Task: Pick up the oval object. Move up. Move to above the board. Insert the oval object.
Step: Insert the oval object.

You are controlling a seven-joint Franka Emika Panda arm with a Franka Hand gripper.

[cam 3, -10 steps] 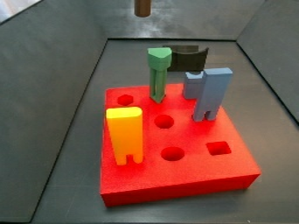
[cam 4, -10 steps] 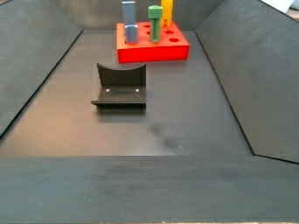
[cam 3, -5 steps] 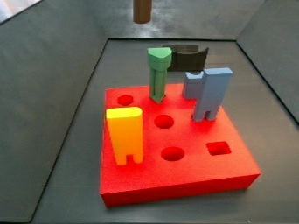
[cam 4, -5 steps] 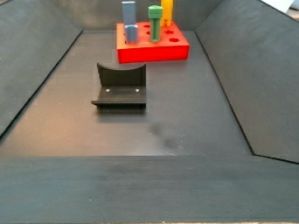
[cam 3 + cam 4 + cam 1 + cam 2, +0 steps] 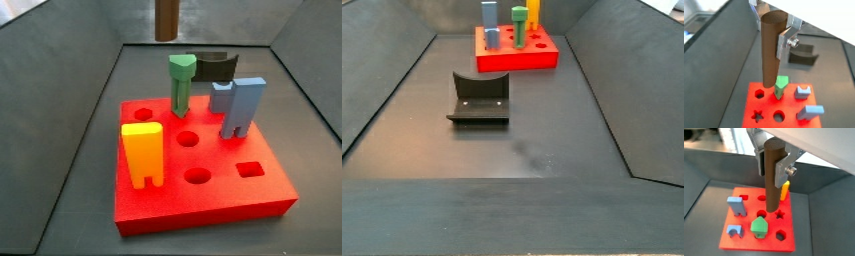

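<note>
I see my gripper (image 5: 771,159) clamped on the oval object (image 5: 772,183), holding it upright high above the board (image 5: 747,240).

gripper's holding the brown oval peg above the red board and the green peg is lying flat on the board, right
Not quite: the green peg stands upright in the board, as a side view shows. The rest holds: the gripper has its jaws closed on the oval object above the board.
</note>
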